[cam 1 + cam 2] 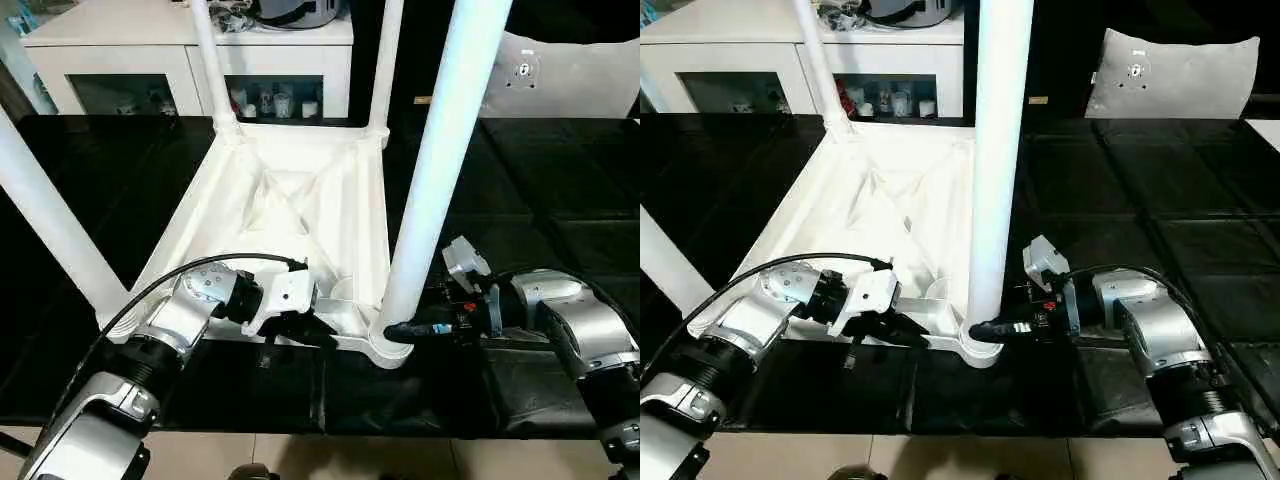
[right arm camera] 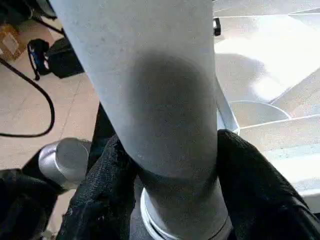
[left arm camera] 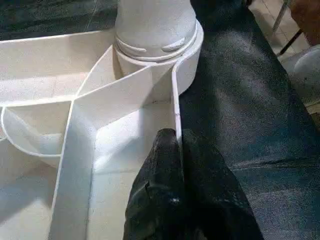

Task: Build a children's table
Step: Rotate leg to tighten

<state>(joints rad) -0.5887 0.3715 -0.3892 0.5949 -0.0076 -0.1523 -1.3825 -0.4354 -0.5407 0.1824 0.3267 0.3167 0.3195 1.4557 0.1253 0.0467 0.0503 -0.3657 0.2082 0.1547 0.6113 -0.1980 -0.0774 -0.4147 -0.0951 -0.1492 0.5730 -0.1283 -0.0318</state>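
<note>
We see the children's table [image 1: 300, 200] lying upside down on the black desk [image 1: 560, 200], its legs cut off at the top. Our left gripper [image 3: 177, 150] pinches its near rim wall. Our right gripper [image 2: 170, 165] straddles the near leg [image 1: 440, 170], seemingly clasping it; contact is partly hidden.

Your work table [image 1: 560, 200]: black quilted cover, runs full width | Your white cabinet [image 1: 120, 45]: behind table's far edge, small items on glass-fronted shelves | Your pale cushion [image 1: 1180, 75]: beyond far right of table | Your floor [image 2: 30, 110]: light tiles, black cable [image 2: 42, 107] lying on them.
</note>
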